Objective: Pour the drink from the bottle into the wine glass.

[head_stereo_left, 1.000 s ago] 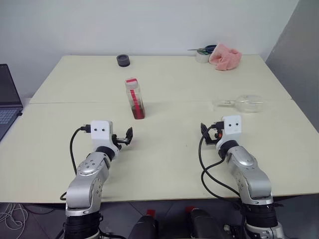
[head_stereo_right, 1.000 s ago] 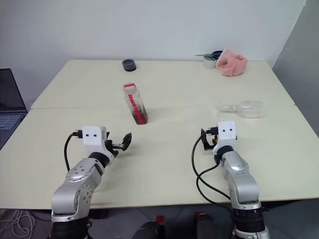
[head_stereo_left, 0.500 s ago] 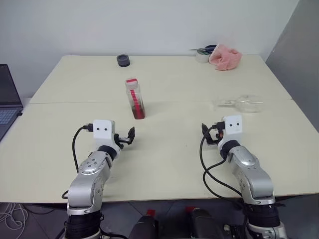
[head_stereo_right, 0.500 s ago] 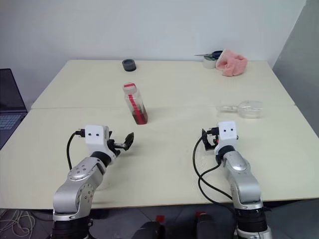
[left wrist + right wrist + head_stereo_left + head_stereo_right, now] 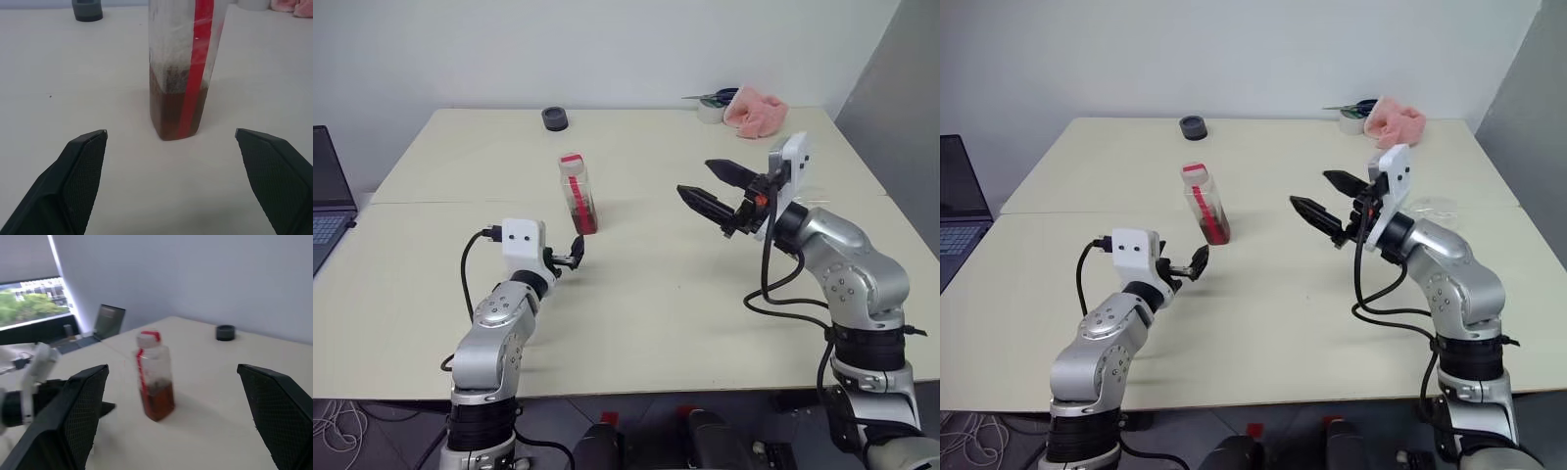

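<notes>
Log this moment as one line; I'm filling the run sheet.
stage: approach | left gripper: open, facing clear plastic bottle with red cap, apart | right gripper: open, raised, holding nothing | clear stemmed wine glass: behind right arm

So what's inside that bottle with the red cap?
The bottle holds reddish-brown drink filling about the bottom third. Above it the walls look misty, so the upper inside is unclear. The red label strip covers a narrow slice.

We see a clear plastic bottle point(image 5: 578, 193) with glossy red label, a matt cream table point(image 5: 636, 294), a soft pink cloth point(image 5: 756, 110), and finely textured black finger pads point(image 5: 78, 171).
</notes>
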You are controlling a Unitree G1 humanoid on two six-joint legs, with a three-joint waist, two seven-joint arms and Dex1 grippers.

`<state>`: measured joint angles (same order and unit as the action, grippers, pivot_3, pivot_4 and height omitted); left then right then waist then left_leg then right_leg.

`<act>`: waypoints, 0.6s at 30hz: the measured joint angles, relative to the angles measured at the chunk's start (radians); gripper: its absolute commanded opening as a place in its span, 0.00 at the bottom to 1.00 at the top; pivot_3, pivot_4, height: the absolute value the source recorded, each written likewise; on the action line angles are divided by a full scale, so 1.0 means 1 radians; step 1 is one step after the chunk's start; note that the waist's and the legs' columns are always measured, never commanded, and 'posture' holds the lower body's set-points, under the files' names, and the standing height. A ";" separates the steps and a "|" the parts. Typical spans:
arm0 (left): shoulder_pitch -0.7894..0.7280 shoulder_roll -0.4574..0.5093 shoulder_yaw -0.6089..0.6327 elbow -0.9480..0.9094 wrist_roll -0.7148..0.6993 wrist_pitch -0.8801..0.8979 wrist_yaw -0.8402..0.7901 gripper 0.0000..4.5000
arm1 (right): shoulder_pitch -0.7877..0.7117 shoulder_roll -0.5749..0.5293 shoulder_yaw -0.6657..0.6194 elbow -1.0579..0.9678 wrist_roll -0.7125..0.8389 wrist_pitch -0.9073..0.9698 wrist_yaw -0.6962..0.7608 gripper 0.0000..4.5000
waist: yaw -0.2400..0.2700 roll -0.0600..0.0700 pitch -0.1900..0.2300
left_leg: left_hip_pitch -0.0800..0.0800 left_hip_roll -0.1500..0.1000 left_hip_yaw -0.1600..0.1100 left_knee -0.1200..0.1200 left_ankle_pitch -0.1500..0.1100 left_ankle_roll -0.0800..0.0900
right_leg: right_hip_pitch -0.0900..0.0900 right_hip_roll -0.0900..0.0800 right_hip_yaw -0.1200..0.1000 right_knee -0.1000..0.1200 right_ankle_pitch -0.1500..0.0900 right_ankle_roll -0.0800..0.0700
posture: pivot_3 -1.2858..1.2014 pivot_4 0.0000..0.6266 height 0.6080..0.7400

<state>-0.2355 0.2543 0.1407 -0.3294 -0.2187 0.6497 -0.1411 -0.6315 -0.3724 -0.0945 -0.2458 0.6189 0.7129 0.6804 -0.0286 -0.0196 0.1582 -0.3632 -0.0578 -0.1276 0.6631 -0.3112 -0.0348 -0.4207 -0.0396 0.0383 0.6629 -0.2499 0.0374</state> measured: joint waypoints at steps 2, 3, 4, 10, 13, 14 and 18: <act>-0.003 0.000 0.000 0.000 0.000 0.002 0.001 0.99 | -0.018 0.000 0.007 0.005 0.031 0.022 0.016 1.00 | 0.000 0.000 0.000 | 0.000 0.000 0.000 0.000 0.000 0.000 | 0.000 0.000 0.000 0.000 0.000 0.000 | 0.52 0.24 1.00; -0.004 0.000 0.000 0.000 0.000 0.002 0.002 0.99 | -0.024 0.000 0.014 0.006 0.035 0.026 0.020 1.00 | 0.000 0.000 0.000 | 0.000 0.000 0.000 0.000 0.000 0.000 | 0.000 0.000 0.000 0.000 0.000 0.000 | 0.52 0.24 1.00; -0.007 0.000 0.000 0.000 0.000 0.002 0.002 0.99 | -0.026 0.001 0.021 0.006 0.042 0.030 0.023 1.00 | 0.000 0.000 0.000 | 0.000 0.000 0.000 0.000 0.000 0.000 | 0.000 0.000 0.000 0.000 0.000 0.000 | 0.52 0.24 1.00; -0.019 0.000 0.000 0.004 0.000 0.002 0.003 0.99 | -0.026 0.002 0.039 0.006 0.065 0.036 0.034 1.00 | 0.001 0.000 0.000 | 0.000 0.000 0.000 0.000 0.000 0.000 | 0.000 0.000 0.000 0.000 0.000 0.000 | 0.52 0.24 1.00; -0.034 -0.002 -0.001 0.018 0.002 0.002 0.003 0.99 | -0.026 0.002 0.039 0.006 0.068 0.036 0.033 1.00 | 0.001 0.000 0.000 | 0.000 0.000 0.000 0.000 0.000 0.000 | 0.000 0.000 0.000 0.000 0.000 0.000 | 0.52 0.24 1.00; -0.043 -0.004 -0.006 0.027 0.003 0.000 0.003 0.99 | -0.027 0.001 0.039 0.006 0.068 0.036 0.032 1.00 | 0.002 0.000 0.000 | 0.000 0.000 0.000 0.000 0.000 0.000 | 0.000 0.000 0.000 0.000 0.000 0.000 | 0.52 0.24 1.00; -0.087 -0.016 -0.019 0.065 0.006 -0.007 0.004 0.99 | -0.026 -0.003 0.040 0.006 0.065 0.031 0.028 1.00 | 0.002 0.000 0.000 | 0.000 0.000 0.000 0.000 0.000 0.000 | 0.000 0.000 0.000 0.000 0.000 0.000 | 0.52 0.24 1.00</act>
<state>-0.3221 0.2382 0.1219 -0.2649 -0.2126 0.6424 -0.1371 -0.6577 -0.3757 -0.0548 -0.2394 0.6841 0.7443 0.7086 -0.0262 -0.0196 0.1582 -0.3636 -0.0581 -0.1277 0.6634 -0.3112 -0.0348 -0.4212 -0.0401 0.0382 0.6629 -0.2498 0.0374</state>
